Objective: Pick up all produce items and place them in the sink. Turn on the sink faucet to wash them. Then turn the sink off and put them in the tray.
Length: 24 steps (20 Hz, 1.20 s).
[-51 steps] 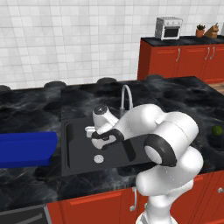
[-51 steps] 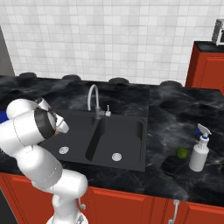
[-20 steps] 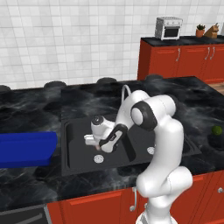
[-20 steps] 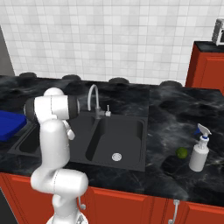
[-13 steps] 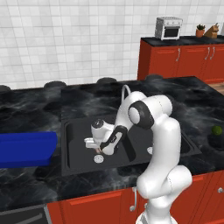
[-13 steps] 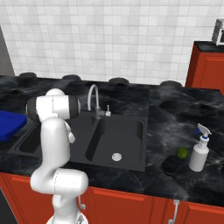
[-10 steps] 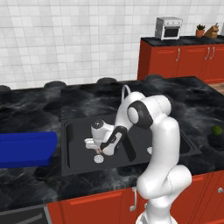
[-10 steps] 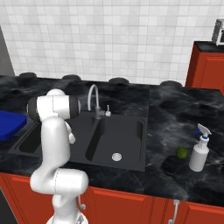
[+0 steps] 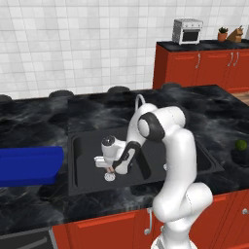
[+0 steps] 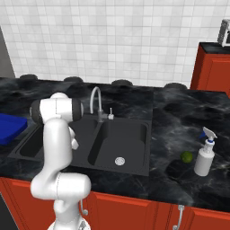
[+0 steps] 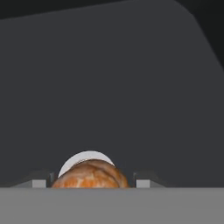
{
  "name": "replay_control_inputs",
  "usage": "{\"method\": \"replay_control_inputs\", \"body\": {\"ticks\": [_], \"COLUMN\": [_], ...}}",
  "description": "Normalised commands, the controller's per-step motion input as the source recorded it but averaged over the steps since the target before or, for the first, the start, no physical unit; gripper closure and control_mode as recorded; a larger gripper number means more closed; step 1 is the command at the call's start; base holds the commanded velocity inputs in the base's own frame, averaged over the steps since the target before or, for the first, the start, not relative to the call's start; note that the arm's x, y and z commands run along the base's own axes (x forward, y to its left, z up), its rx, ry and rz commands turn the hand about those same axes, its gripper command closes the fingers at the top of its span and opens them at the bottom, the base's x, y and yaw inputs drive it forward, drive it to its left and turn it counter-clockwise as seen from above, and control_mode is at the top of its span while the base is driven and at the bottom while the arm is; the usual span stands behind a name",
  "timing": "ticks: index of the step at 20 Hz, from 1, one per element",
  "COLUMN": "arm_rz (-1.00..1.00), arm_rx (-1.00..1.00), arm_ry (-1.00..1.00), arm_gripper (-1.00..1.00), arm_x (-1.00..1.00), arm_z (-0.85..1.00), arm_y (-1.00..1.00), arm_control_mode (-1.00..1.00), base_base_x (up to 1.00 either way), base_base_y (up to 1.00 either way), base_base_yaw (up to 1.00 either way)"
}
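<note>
The tan-brown lumpy piece (image 11: 90,175) sits between our pincer's (image 9: 110,168) fingertips (image 11: 146,180), gripped just above the drain (image 9: 110,177) in the sink (image 9: 78,168). The hand view shows it against the silver drain; the left base view shows the pincer low in that basin. From the right, the dark green ball (image 10: 186,156) lies on the counter (image 10: 179,121), well apart from the sink, beside a spray bottle (image 10: 204,158).

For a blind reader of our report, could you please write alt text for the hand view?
A tan-brown lumpy produce item sits between the two finger tips of the end effector, directly above a round silver drain. Behind it spreads the matte black floor of the sink basin.
</note>
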Motion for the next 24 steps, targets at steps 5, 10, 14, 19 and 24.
{"method": "replay_control_inputs", "body": {"ticks": [5, 10, 14, 19, 24], "arm_rz": [0.0, 0.0, 0.0, 0.0, 0.0], "arm_rx": [0.0, 0.0, 0.0, 0.0, 0.0], "arm_ry": [0.0, 0.0, -0.04, -0.1, -0.06], "arm_gripper": [1.0, -1.0, -1.0, -1.0, -1.0], "arm_x": [0.07, 0.07, 0.02, -0.08, -0.21], "arm_z": [-0.29, -0.34, -0.09, 0.03, 0.19], "arm_y": [0.0, 0.0, 0.02, 0.0, 0.0], "arm_control_mode": [-1.0, -1.0, -1.0, -1.0, -1.0], "base_base_x": [0.0, 0.0, 0.0, 0.0, 0.0], "base_base_y": [0.0, 0.0, 0.0, 0.0, 0.0], "base_base_yaw": [0.0, 0.0, 0.0, 0.0, 0.0]}}
